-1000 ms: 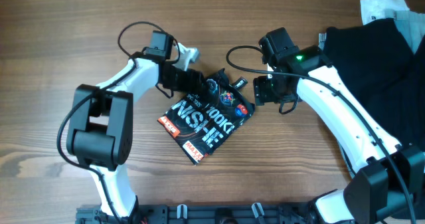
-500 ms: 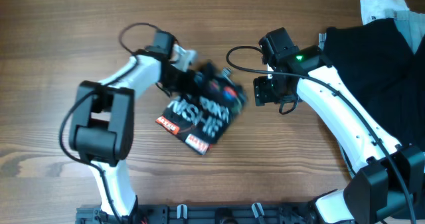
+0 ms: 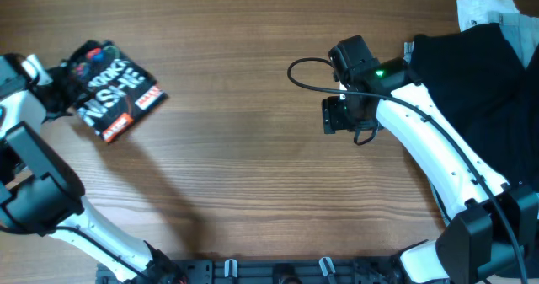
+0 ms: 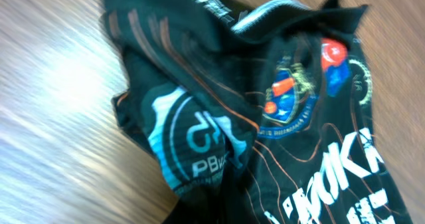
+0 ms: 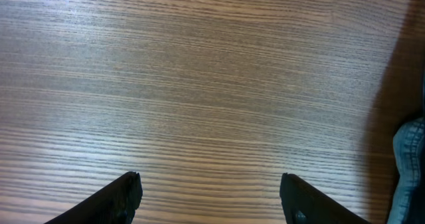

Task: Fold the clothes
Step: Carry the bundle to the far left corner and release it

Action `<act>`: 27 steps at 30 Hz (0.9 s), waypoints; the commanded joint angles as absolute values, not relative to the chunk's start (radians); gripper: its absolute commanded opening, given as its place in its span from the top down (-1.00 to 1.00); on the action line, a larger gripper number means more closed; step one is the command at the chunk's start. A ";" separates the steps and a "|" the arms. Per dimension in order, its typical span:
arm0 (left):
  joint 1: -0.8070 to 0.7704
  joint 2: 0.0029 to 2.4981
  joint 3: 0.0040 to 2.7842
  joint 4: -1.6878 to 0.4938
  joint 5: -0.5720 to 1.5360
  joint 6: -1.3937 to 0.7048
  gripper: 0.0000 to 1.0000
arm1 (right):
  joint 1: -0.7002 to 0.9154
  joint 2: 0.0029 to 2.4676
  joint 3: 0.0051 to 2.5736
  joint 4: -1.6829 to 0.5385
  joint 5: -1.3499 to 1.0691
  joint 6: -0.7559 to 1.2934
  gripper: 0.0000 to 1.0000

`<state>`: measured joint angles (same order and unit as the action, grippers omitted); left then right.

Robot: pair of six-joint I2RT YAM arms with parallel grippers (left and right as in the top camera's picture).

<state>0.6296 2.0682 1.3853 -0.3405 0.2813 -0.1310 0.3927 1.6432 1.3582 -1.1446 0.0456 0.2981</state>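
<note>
Upper left, my left claw (image 3: 52, 88) sits half hidden against the folded T-shirt (image 3: 118, 88); it is shut, holding the shirt. My right claw (image 5: 209, 184), fingers apart, hovers over the counter (image 5: 199, 64), well apart.

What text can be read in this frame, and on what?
"OOK": big white letters on the black shirt, start hidden.
"NISHE": white letters beneath, overhead view.
"PB": under the round teal logo, rest blurred.
Too blurred to read: the round badge, the red patch.
</note>
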 commanded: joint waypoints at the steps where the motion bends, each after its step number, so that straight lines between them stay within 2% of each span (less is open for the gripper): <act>1: 0.670 2.049 1.399 -0.279 0.290 -0.143 0.92 | 0.394 1.629 1.369 -1.143 0.044 0.318 -0.44; 5: 0.694 2.049 1.426 -0.252 0.286 -0.142 0.92 | 0.394 1.629 1.369 -1.141 0.044 0.318 -0.44; 6: 0.696 2.049 1.440 -0.267 0.286 -0.138 0.74 | 0.394 1.629 1.369 -1.142 0.044 0.318 -0.44; 7: 0.697 2.049 1.454 -0.284 0.286 -0.135 0.19 | 0.394 1.629 1.369 -1.142 0.044 0.318 -0.44; 8: 0.697 2.049 1.481 -0.318 0.276 -0.135 -0.86 | 0.394 1.629 1.369 -1.143 0.044 0.318 -0.44; 9: 0.697 2.047 1.512 -0.364 0.255 -0.136 -1.00 | 0.394 1.629 1.369 -1.143 0.044 0.318 -0.44; 11: 0.693 2.038 1.607 -0.504 0.207 -0.147 -1.00 | 0.394 1.629 1.369 -1.142 0.044 0.317 -0.46; 13: 0.681 2.022 1.631 -0.547 0.209 -0.182 -1.00 | 0.394 1.629 1.369 -1.136 0.044 0.317 -0.46; 17: 0.524 2.001 1.629 -0.572 0.234 -0.187 -1.00 | 0.394 1.629 1.369 -1.117 0.015 0.318 -0.46; 19: 0.412 2.021 1.629 -0.560 0.234 -0.187 -0.58 | 0.394 1.629 1.369 -1.118 -0.001 0.318 -0.46; 22: 0.296 2.070 1.629 -0.543 0.204 -0.188 -0.29 | 0.394 1.629 1.369 -1.125 -0.001 0.318 -0.46; 24: 0.250 2.102 1.629 -0.548 0.162 -0.188 -0.16 | 0.394 1.629 1.369 -1.132 -0.001 0.318 -0.46; 25: 0.224 2.130 1.629 -0.579 0.093 -0.192 0.32 | 0.394 1.629 1.369 -1.137 -0.001 0.317 -0.46; 26: 0.217 2.143 1.629 -0.597 0.048 -0.206 0.48 | 0.394 1.629 1.369 -1.139 -0.001 0.318 -0.46; 27: 0.213 2.160 1.629 -0.629 -0.011 -0.242 0.53 | 0.394 1.629 1.369 -1.142 -0.001 0.317 -0.46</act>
